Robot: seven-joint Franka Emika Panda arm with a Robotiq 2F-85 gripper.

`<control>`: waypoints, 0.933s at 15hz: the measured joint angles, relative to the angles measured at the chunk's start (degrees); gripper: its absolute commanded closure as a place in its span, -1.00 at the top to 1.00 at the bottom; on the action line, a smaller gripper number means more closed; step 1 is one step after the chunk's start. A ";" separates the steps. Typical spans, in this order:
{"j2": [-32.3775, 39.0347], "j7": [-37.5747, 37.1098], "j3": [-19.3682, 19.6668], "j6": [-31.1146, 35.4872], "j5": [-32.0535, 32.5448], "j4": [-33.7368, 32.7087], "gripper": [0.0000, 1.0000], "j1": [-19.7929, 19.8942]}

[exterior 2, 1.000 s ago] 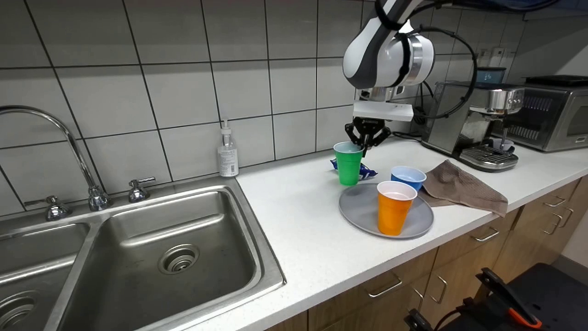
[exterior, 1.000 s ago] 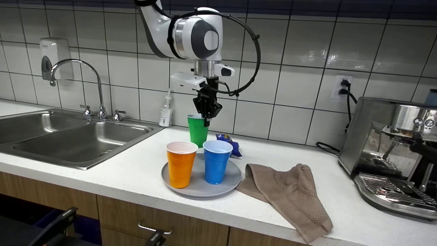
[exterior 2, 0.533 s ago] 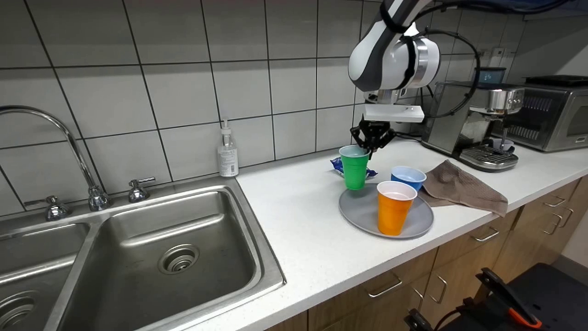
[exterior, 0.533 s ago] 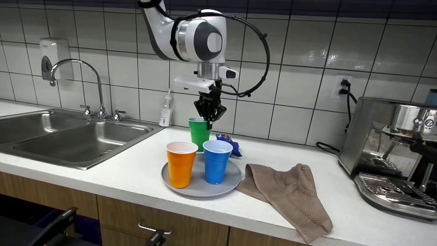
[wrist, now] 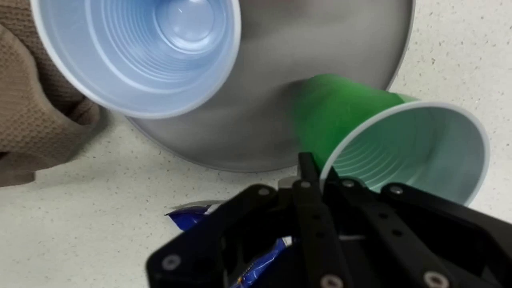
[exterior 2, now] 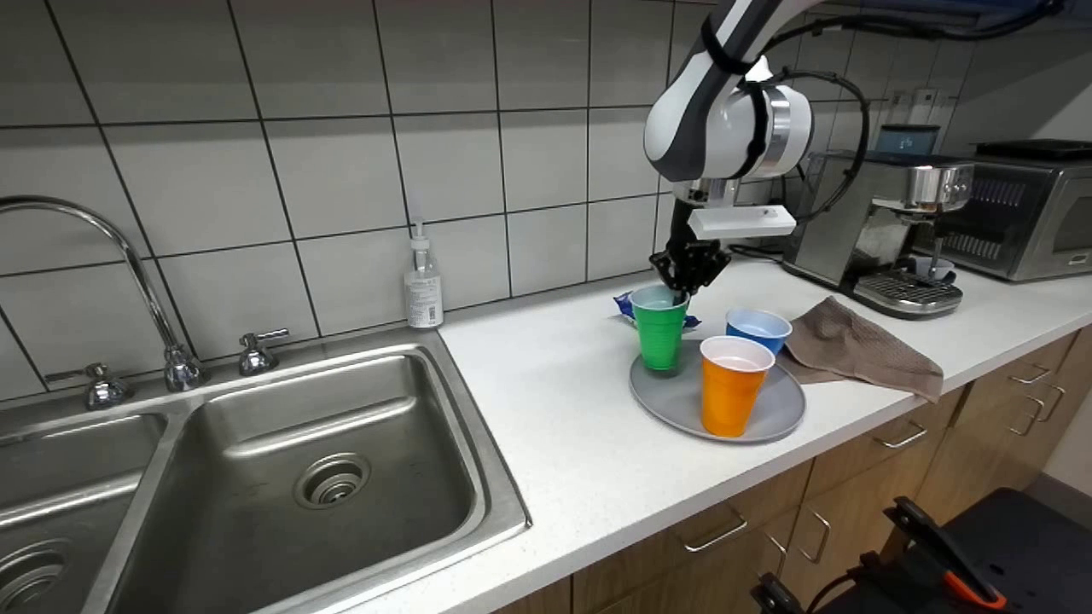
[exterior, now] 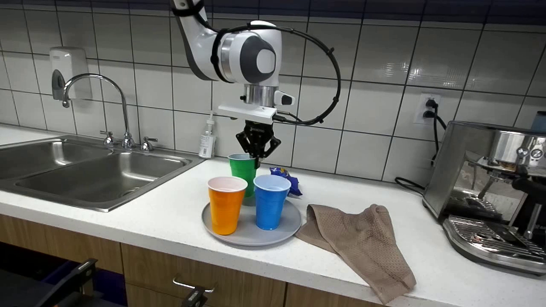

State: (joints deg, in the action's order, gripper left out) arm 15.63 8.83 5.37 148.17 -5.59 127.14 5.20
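Note:
My gripper point(wrist: 319, 176) is shut on the rim of a green cup point(wrist: 332, 108), one finger inside the cup and one outside. In both exterior views this green cup point(exterior: 242, 175) hangs below the fingers over the back part of a grey plate point(exterior 2: 674, 401). Whether its base touches the plate I cannot tell. On that plate stand an orange cup point(exterior: 226, 211) and a blue cup point(exterior: 271, 209), both upright, in front of the green one. The wrist view shows the open mouth of the blue cup point(wrist: 160, 52) at upper left.
A crumpled blue packet point(exterior: 294, 183) lies behind the plate, partly under the gripper in the wrist view. A brown cloth point(exterior: 362, 243) lies beside the plate. The sink point(exterior 2: 478, 409), soap bottle point(exterior 2: 423, 290) and coffee machine point(exterior 2: 853, 230) stand around on the counter.
The gripper has carried the green cup downward and forward, from behind the plate to over its back part. The wrist has turned somewhat. The orange and blue cups have not moved.

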 measured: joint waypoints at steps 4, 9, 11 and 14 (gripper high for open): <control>0.50 8.10 -1.57 -0.97 -1.61 0.00 -0.98 1.98; 0.88 13.49 -1.96 -1.81 -1.65 0.00 -0.98 3.20; 0.96 14.66 -1.96 -2.17 -1.65 0.00 -0.98 3.34; 1.07 16.40 -2.03 -2.27 -1.67 0.00 -0.98 3.63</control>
State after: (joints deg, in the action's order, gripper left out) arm 16.70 25.23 3.34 145.90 -7.27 127.14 8.83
